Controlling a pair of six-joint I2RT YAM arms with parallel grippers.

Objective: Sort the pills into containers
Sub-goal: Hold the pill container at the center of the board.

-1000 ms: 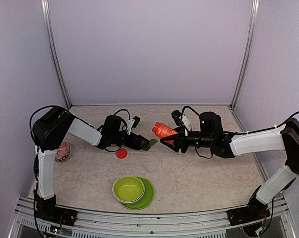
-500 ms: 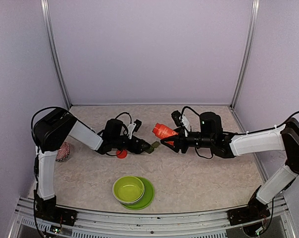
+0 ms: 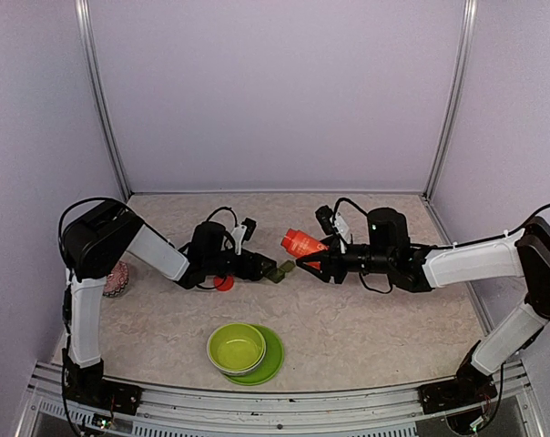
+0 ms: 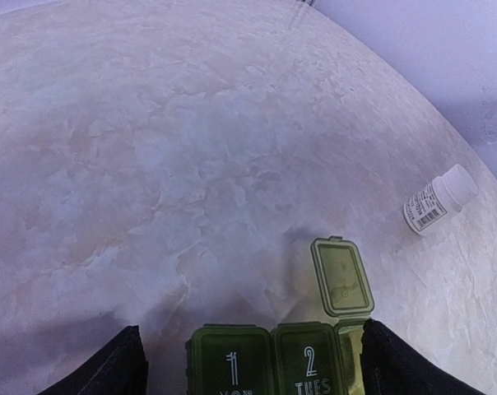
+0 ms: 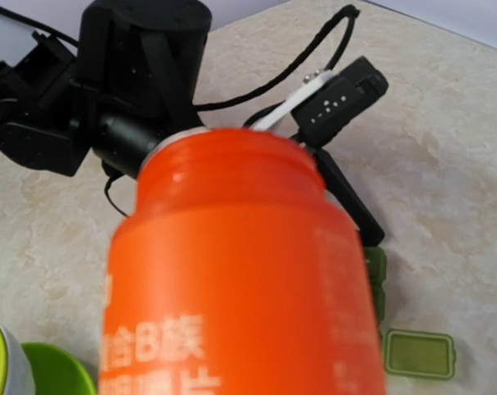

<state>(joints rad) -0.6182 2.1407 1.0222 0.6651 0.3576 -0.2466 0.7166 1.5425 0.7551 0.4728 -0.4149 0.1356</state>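
Left wrist view suggests sorting has barely begun: the containers (image 4: 232, 362) have one lid up, left gripper (image 4: 257, 366) agape around them, right gripper (image 3: 313, 257) clasping the orange bottle (image 5: 240, 271).

We see a dark green pill box (image 4: 257, 362) with pale numbers on its lids, on a cream table (image 4: 150, 164) with cloudy grey and tan swirls. The bottle (image 5: 240, 271) is bright orange with whitish writing. The bowl (image 3: 239, 366) and plate (image 3: 277, 355) are lime green, and the cap (image 3: 224, 283) is red.
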